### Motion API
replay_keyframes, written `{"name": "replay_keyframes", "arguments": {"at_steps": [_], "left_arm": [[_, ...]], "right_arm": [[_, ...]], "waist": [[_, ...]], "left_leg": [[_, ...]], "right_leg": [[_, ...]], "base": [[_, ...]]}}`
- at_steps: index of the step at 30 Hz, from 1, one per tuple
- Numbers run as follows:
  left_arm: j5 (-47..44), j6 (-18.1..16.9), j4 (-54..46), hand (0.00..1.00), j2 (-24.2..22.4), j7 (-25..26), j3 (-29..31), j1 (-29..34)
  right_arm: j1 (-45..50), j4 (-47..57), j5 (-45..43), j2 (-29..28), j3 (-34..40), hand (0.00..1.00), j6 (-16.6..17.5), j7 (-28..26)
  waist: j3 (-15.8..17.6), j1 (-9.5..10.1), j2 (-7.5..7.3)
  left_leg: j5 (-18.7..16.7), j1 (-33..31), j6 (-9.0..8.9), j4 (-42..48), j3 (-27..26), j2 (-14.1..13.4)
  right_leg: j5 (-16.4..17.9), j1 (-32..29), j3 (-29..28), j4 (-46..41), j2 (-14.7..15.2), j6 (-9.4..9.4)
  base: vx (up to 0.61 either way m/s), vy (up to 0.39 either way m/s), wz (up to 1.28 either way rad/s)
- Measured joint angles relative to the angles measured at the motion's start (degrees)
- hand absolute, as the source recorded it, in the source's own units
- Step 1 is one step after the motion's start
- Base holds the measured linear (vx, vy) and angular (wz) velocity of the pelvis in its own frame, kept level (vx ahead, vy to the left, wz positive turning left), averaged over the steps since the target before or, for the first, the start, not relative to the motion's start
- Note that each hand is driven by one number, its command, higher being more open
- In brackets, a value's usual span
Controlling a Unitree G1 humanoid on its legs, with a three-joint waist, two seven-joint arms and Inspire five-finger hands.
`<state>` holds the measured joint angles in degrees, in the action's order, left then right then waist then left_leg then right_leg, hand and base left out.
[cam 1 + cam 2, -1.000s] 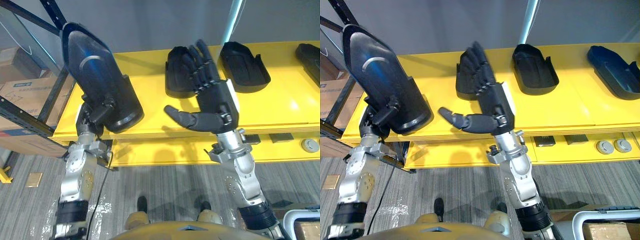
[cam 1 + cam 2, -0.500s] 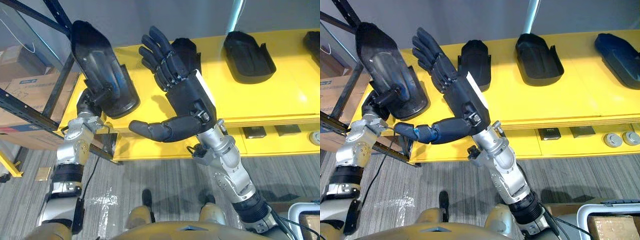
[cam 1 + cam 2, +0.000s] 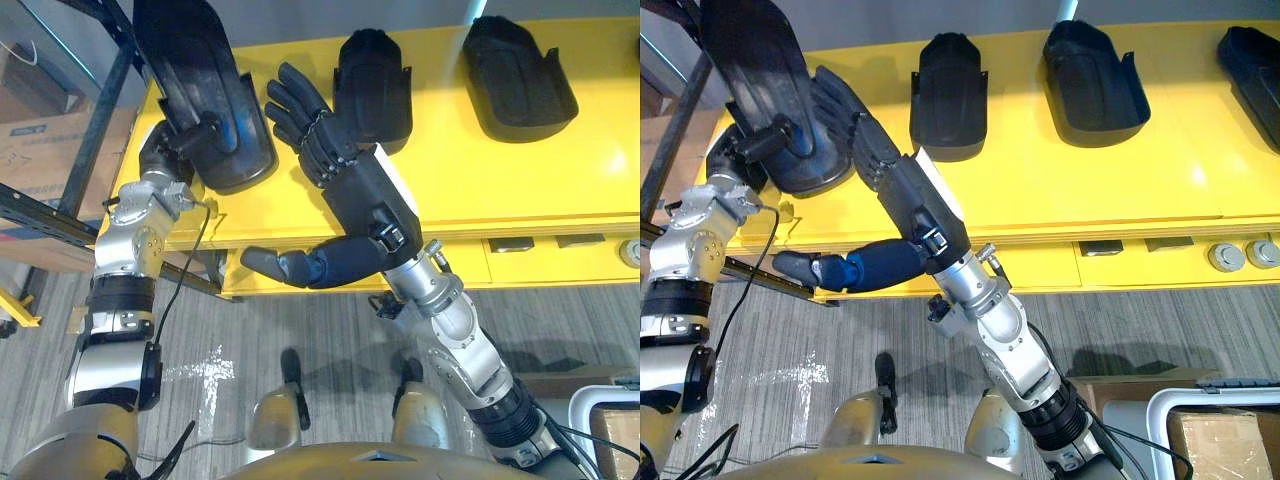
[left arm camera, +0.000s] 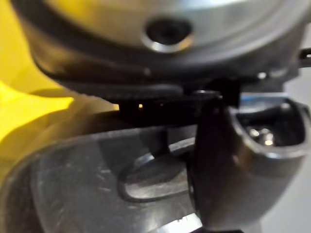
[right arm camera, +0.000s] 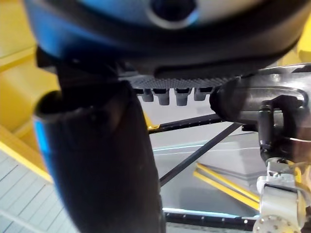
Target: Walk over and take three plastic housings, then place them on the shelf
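A: Left robot hand [image 3: 180, 140], state?
B: Clenched round the low end of the held housing [image 3: 195, 70]. The piece is up off the worktop [image 3: 500, 170], over its left corner, and tilted. Dark shelf frame [image 3: 97, 120] and cardboard box [image 3: 40, 150] are further left.
A: Right robot hand [image 3: 355, 200]?
B: Released, grasping nothing. Its fingers are straight and spread, with the thumb sticking out below the worktop edge. The fingertips are just beside the held housing's rim; can't tell if they touch.
A: Other pieces?
B: Middle housing [image 3: 372, 75] and right housing [image 3: 515, 65] lie on the worktop, well apart from each other.
A: Handling?
B: It looks like a thin moulded shell, so probably light and stiff, not fragile. The glossy surface is likely slippery. Held by one end, it may swing.
A: Best hold?
B: I'd say across a side wall near the middle, thumb inside and fingers outside. Second hand steadies the rim.
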<state>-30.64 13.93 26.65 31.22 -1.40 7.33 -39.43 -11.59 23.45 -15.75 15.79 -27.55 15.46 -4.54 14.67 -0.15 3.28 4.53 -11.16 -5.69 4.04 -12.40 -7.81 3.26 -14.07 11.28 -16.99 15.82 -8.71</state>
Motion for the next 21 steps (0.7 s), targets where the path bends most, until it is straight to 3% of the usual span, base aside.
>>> {"name": "replay_keyframes", "arguments": {"at_steps": [9,21], "left_arm": [[2.03,0.70,3.15,1.00,4.90,0.88,-0.87,-2.95],[2.04,-0.24,5.55,1.00,5.82,2.13,-1.97,-3.58]], "right_arm": [[0.91,-0.01,1.00,1.49,4.56,1.00,-0.50,2.12],[3.89,0.06,0.71,2.87,4.21,1.00,-0.51,0.25]], "waist": [[3.59,-0.31,-0.80],[3.77,-0.31,-0.94]], "left_leg": [[-1.07,-0.60,-0.66,2.98,-3.07,-1.85],[-4.34,-2.43,-0.63,8.61,-3.71,-3.19]], "right_leg": [[-0.25,-0.11,-0.67,0.14,-1.18,0.49],[-0.26,-0.04,-1.88,-0.03,-1.79,0.48]], "base": [[0.01,-0.013,-0.06],[-0.01,0.007,-0.05]]}}
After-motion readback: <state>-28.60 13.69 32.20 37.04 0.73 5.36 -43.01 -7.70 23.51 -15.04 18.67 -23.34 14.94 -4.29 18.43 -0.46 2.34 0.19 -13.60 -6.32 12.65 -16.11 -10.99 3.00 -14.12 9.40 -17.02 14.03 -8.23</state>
